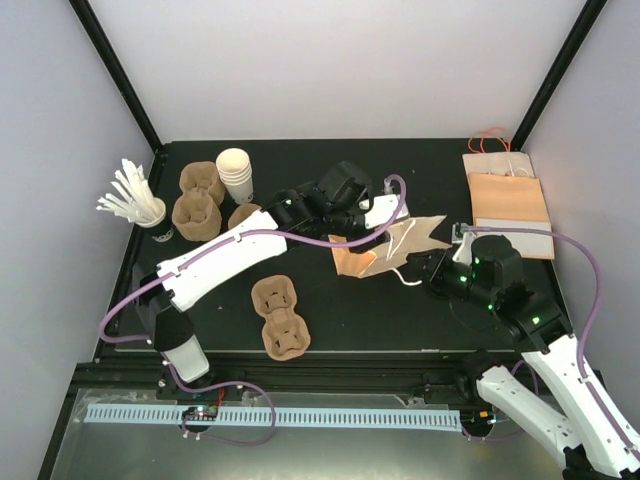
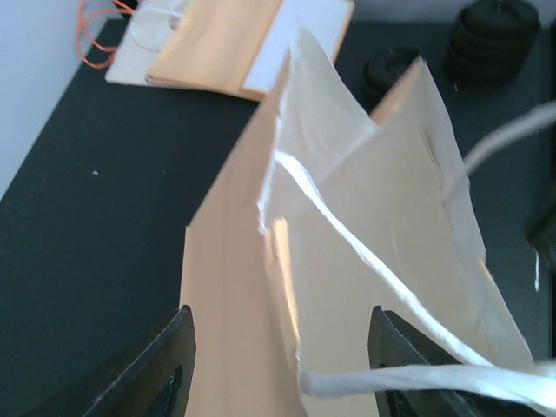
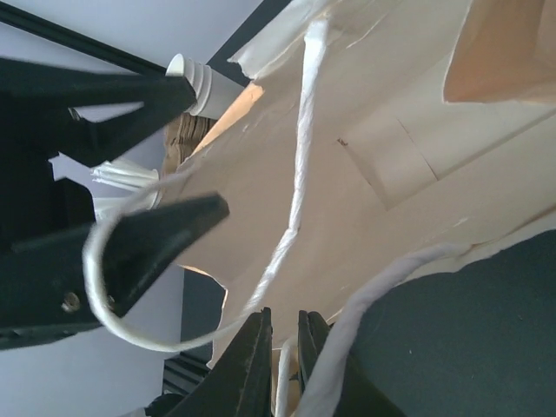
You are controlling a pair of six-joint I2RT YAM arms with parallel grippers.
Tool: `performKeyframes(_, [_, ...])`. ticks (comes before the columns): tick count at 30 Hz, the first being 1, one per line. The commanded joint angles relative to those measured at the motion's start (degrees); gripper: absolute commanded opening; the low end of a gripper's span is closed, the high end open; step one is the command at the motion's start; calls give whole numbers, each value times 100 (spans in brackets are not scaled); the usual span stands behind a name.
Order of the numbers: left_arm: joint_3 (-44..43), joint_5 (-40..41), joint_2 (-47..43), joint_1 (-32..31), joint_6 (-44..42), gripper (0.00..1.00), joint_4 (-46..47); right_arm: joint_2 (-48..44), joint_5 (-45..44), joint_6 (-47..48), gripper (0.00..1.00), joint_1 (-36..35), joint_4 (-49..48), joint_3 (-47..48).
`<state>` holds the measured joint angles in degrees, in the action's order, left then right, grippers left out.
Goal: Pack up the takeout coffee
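A brown paper bag (image 1: 385, 250) is held crumpled on its side in the air over the middle of the black table, its mouth towards the right. My left gripper (image 1: 372, 228) reaches in from the left. Its jaws stand open on either side of the bag's (image 2: 347, 261) folded wall, with the left gripper's own midpoint (image 2: 282, 317) over the paper. My right gripper (image 1: 437, 268) is at the bag's right end. There the right gripper (image 3: 285, 314) is shut on the bag's (image 3: 391, 174) edge and its white handle cord (image 3: 300, 174). The takeout coffee is not in view.
Flat spare bags (image 1: 505, 200) lie at the back right. A stack of lidless white cups (image 1: 235, 175), brown pulp carriers (image 1: 195, 205) and a dark cup of white stirrers (image 1: 135, 205) stand at the back left. Another carrier (image 1: 280, 315) lies near the front.
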<state>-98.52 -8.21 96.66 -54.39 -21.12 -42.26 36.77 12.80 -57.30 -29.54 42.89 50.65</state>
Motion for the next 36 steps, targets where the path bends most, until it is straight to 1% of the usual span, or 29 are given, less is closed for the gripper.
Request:
performKeyframes(1, [-282,-156,-7,-12,886,57,1165,-162,17,7,12,10,155,-143])
performKeyframes(4, [-320,-215,6,3,1408,54,1508,-300,-20,-22,12,10,284,-356])
performKeyframes(6, [-345,-160,4,35,1758,47,1669,-447,-18,-69,12,10,366,-549])
performKeyframes(7, [-350,-112,-2,71,1923,43,1738,-519,-21,-89,11,10,407,-648])
performKeyframes(9, [-370,-12,-28,184,2329,28,1842,-695,-39,-111,11,12,530,-862])
performKeyframes(10, [-380,-17,-45,255,2524,26,1877,-773,-40,-137,11,8,599,-971])
performKeyframes(13, [-449,-137,-66,479,2923,25,1851,-1029,-23,-188,11,10,752,-1344])
performKeyframes(16, [-484,-349,-77,706,3138,24,1746,-1245,-31,-250,11,10,756,-1660])
performKeyframes(17, [-484,-459,-77,780,3189,22,1728,-1289,-32,-269,12,11,705,-1770])
performKeyframes(21, [-424,-758,-122,999,3257,5,1709,-1311,94,-327,12,10,473,-2125])
performKeyframes(22, [-408,-771,-121,1027,3256,2,1699,-1304,107,-329,12,10,440,-2182])
performKeyframes(26, [-450,-825,-45,1142,3274,2,1506,-1325,29,-246,12,10,442,-2365])
performKeyframes(30, [-461,-1230,-144,1431,3429,2,1472,-1309,92,-196,12,10,218,-2656])
performKeyframes(33, [-724,-1283,-258,1489,3172,1,1200,-1145,337,-182,14,10,-464,-2968])
performKeyframes(36, [-1109,-1446,-295,1489,2779,2,692,-705,548,-118,15,1,-1296,-3210])
